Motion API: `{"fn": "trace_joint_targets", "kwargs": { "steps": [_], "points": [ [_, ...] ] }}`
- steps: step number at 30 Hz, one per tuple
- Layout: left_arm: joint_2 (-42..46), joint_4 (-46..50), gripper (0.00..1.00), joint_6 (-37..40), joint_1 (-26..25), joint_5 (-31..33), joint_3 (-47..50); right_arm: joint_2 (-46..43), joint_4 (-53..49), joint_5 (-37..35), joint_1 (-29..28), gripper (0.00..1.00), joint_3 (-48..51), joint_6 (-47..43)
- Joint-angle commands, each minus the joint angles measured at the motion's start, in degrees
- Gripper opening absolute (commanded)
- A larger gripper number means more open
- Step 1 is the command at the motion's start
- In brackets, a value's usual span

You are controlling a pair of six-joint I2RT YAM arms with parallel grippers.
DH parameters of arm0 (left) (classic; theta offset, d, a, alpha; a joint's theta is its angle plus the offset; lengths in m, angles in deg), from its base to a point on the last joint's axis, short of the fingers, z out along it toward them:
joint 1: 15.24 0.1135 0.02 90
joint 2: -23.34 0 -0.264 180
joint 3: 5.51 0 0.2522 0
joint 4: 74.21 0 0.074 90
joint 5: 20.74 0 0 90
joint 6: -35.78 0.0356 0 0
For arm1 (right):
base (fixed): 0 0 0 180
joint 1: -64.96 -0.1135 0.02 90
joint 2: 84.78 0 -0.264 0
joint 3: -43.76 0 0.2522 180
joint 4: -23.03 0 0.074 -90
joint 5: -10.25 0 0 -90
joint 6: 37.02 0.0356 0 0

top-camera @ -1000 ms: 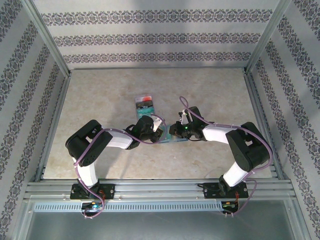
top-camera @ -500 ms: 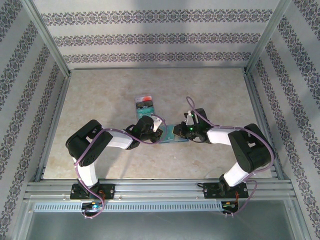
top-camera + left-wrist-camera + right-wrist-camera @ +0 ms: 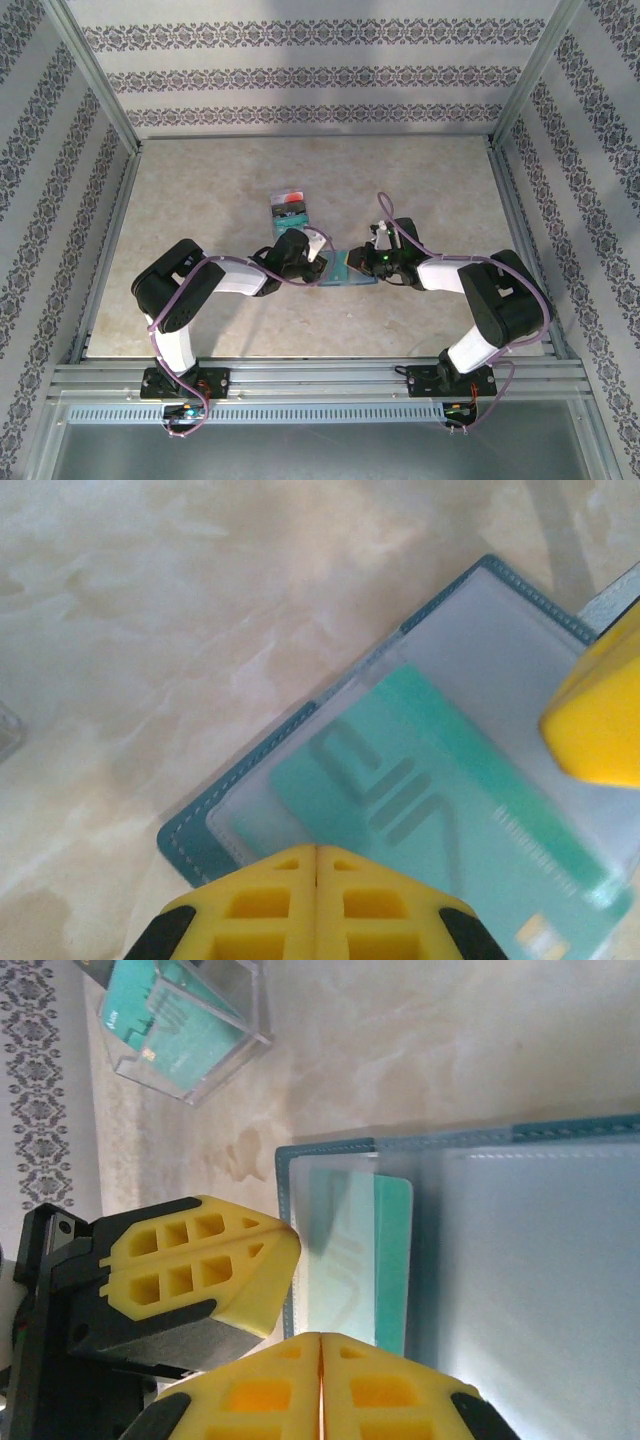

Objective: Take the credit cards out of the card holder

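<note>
Left wrist view first: the left pincer [image 3: 316, 852] has its yellow fingers pressed together with no gap between them, its tips over the near edge of the card holder [image 3: 192, 836]. We see the holder lying open and flat on the desk [image 3: 140, 620], its blue stitched border framing a cloudy plastic sleeve. Inside the sleeve sits a teal-green credit card [image 3: 400, 780], its long axis slanting from upper left to lower right of that view. Large stylised marks cross its face and a row of small print runs along one edge; we cannot read either. From the right wrist, the right pincer [image 3: 321, 1345] is likewise closed tight above the same sleeve, and we see nothing between its fingers. From above, the holder's long axis runs left to right across the desk, between the two pincers. Farther back stands a clear box [image 3: 290, 210] holding other credit cards [image 3: 291, 203], with red and black showing.
</note>
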Motion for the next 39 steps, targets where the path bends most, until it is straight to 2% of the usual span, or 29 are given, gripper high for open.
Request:
{"fn": "trace_joint_targets", "kwargs": {
  "steps": [1,9,19,32,39],
  "points": [
    [-1.1,2.3,0.04,0.3,-0.2,-1.8,-2.5,1.7,5.5,2.2,0.6,0.12,1.1,2.2],
    [-2.2,3.1,0.04,0.9,-0.2,-0.9,-2.1,0.3,1.9,-1.2,0.7,0.18,2.1,0.5],
    [-3.6,3.6,0.03,0.5,-0.2,-1.3,-2.0,3.2,-0.3,-4.2,-1.9,0.20,0.6,-0.4],
    [-3.2,2.8,0.03,-0.4,-0.2,-1.9,-0.1,4.0,-6.2,-7.8,-3.8,0.29,-1.9,-1.0],
    [-3.0,2.4,0.02,-0.6,-0.2,-1.4,0.6,0.6,-17.1,-15.0,-6.2,0.32,-4.6,-2.7]
  ]
}}
